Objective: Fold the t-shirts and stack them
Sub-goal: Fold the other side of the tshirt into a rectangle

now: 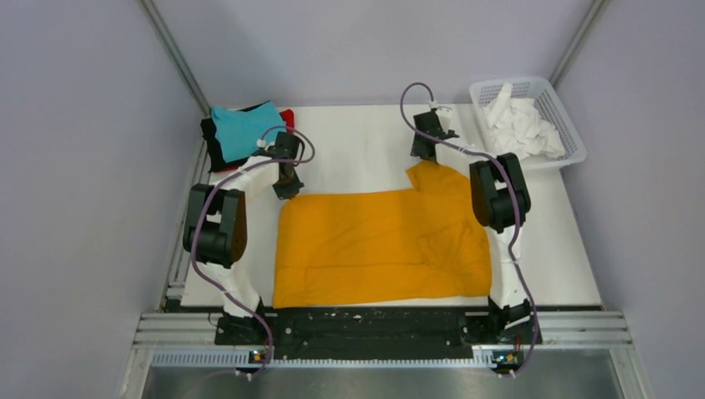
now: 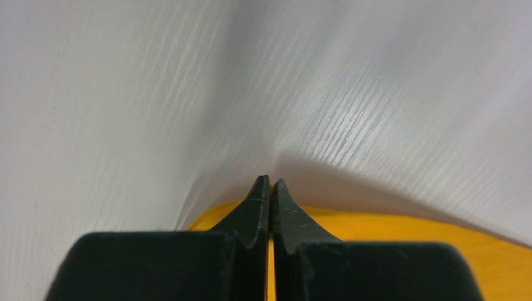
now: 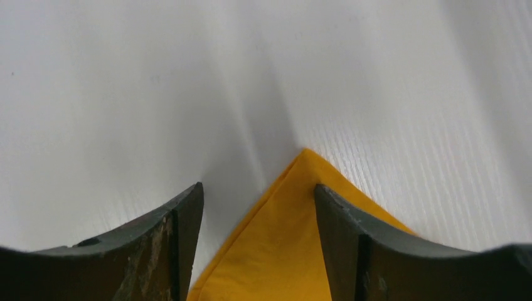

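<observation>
A mustard-orange t-shirt (image 1: 374, 241) lies spread flat in the middle of the white table (image 1: 357, 137). My left gripper (image 1: 288, 184) is at its far left corner. In the left wrist view this gripper (image 2: 271, 180) is shut, with a thin strip of the orange fabric (image 2: 408, 229) pinched between the fingers. My right gripper (image 1: 422, 151) is at the shirt's far right corner. In the right wrist view that gripper (image 3: 258, 186) is open, its jaws on either side of the pointed orange corner (image 3: 282, 251). A teal t-shirt (image 1: 243, 129) lies folded on a black one (image 1: 214, 145) and a red one (image 1: 288, 116) at the far left.
A white lattice basket (image 1: 574, 150) holding crumpled white cloths (image 1: 520, 125) stands at the far right corner. Grey walls enclose the table on the left, back and right. The arm bases sit on the black rail along the near edge.
</observation>
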`<state>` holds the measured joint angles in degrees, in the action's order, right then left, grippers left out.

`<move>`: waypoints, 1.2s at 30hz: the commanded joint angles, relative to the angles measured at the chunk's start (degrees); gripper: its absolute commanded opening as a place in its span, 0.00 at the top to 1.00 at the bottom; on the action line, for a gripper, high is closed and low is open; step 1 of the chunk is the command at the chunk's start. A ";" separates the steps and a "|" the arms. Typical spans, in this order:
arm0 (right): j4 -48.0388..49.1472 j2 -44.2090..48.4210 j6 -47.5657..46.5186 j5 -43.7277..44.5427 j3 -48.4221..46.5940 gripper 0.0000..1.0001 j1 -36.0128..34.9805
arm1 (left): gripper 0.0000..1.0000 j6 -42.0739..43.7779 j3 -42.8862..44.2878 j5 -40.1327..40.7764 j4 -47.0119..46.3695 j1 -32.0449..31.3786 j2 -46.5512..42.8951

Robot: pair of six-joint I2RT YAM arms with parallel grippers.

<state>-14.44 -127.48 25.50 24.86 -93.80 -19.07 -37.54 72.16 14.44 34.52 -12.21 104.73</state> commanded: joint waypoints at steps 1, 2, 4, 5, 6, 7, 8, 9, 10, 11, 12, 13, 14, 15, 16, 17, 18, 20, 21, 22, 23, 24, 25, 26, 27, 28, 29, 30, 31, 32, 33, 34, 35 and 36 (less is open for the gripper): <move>-3.92 -0.86 0.88 2.54 -0.49 0.39 0.42 | 1.00 0.23 0.10 0.72 -0.44 -0.10 -1.07; -3.20 -0.08 1.31 2.48 1.07 0.43 0.38 | 1.00 0.20 0.33 0.95 -0.32 -0.10 -1.07; -1.02 1.90 2.03 2.41 4.77 0.52 0.36 | 1.00 0.18 0.36 1.03 -0.16 -0.10 -1.44; -0.24 2.98 2.46 2.72 6.41 0.57 0.37 | 1.00 0.12 0.35 1.15 -0.08 -0.10 -1.56; 0.51 4.12 2.98 3.22 8.09 0.62 0.37 | 1.00 0.03 0.31 1.39 0.04 -0.10 -1.72; 1.12 5.03 3.39 3.66 9.58 0.64 0.41 | 1.00 -0.14 0.31 1.51 0.11 -0.10 -1.94; 1.62 5.98 3.68 4.00 10.76 0.66 0.47 | 1.00 -0.18 0.20 1.74 0.23 -0.10 -2.12; 2.19 6.68 4.02 4.44 11.94 0.71 0.51 | 1.00 -0.28 0.10 1.99 0.40 -0.10 -2.23; 2.81 7.40 4.22 4.67 12.88 0.79 0.47 | 1.00 -0.47 0.00 2.21 0.45 -0.10 -2.48; 3.48 7.99 4.37 4.99 13.64 0.85 0.45 | 1.00 -0.59 -0.16 2.44 0.45 -0.10 -2.62; 4.54 8.51 4.32 5.27 14.42 0.91 0.52 | 1.00 -0.66 -0.32 2.46 0.46 -0.10 -2.80; 5.44 8.85 4.04 5.34 14.90 0.96 0.49 | 1.00 -0.69 -0.31 2.56 0.38 -0.10 -2.84; 6.15 9.04 3.66 5.16 14.95 1.00 0.53 | 1.00 -0.73 -0.29 2.56 0.26 -0.10 -2.85; 6.64 9.00 3.30 4.85 14.60 1.00 0.57 | 1.00 -0.55 -0.26 2.62 -0.01 -0.03 -2.68; 7.02 8.81 2.62 4.43 13.96 1.00 0.61 | 1.00 -0.49 -0.16 2.80 -0.14 -0.02 -2.35; 7.52 8.36 1.79 4.22 13.11 1.00 0.63 | 1.00 -0.43 0.23 2.96 -0.30 -0.01 -1.91; 7.78 7.67 1.10 4.11 11.88 1.00 0.68 | 1.00 -0.30 0.84 3.34 -0.26 -0.01 -1.22; 7.30 5.94 -1.08 3.65 8.62 1.00 0.89 | 1.00 -0.23 2.85 4.51 0.47 0.20 0.23; 6.86 5.07 -1.91 3.68 6.63 1.00 0.96 | 1.00 -0.25 4.12 5.40 1.00 0.31 1.11; 6.23 4.35 -2.75 3.74 4.71 1.00 1.10 | 1.00 -0.09 5.33 6.10 1.45 0.53 1.72; 5.63 3.60 -3.45 3.81 2.32 1.00 1.22 | 1.00 0.00 6.74 6.46 2.01 0.78 2.52; 5.12 3.09 -4.04 3.89 0.67 1.00 1.32 | 1.00 0.01 7.97 6.52 2.59 1.19 3.13; 4.66 2.77 -4.65 3.92 -0.59 1.00 1.39 | 1.00 0.08 9.15 6.52 2.94 1.55 3.75; 4.38 2.73 -5.10 3.86 -1.42 1.00 1.49 | 1.00 0.10 10.05 6.31 3.15 1.95 4.17; 4.34 2.94 -5.46 3.74 -1.76 1.00 1.51 | 1.00 0.12 10.97 6.14 3.43 2.32 4.54; 4.34 3.46 -5.85 3.45 -1.77 1.00 1.49 | 1.00 0.22 11.48 6.12 3.48 2.43 4.86; 4.37 4.12 -6.10 2.69 -1.33 1.00 1.49 | 1.00 0.31 11.64 6.10 3.45 2.45 4.94; 4.80 5.08 -6.17 2.01 -0.35 1.00 1.49 | 1.00 0.26 11.68 5.84 3.45 2.45 5.13; 5.28 6.27 -6.18 1.26 1.03 1.00 1.49 | 1.00 0.06 11.50 5.08 3.53 2.45 5.21; 5.60 7.65 -6.05 0.46 2.74 1.00 1.49 | 1.00 -0.06 11.10 4.24 3.41 2.45 5.09; 6.10 9.27 -5.87 -0.41 4.81 1.00 1.54 | 1.00 0.06 10.16 3.00 2.93 2.45 4.89; 7.01 10.95 -5.74 -1.82 7.02 1.00 1.43 | 1.00 -0.01 9.05 2.51 2.39 2.45 4.54; 7.45 12.77 -5.53 -2.73 9.26 1.00 1.43 | 1.00 -0.30 7.98 2.34 2.07 2.45 3.91; 7.76 14.75 -5.29 -3.77 11.39 1.00 1.41 | 1.00 -0.47 6.85 1.99 1.70 2.45 3.18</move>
<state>-8.51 -122.06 20.58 25.39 -88.25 -18.06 -37.58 81.65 17.87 37.12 -9.80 109.47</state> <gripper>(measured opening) 0.012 0.021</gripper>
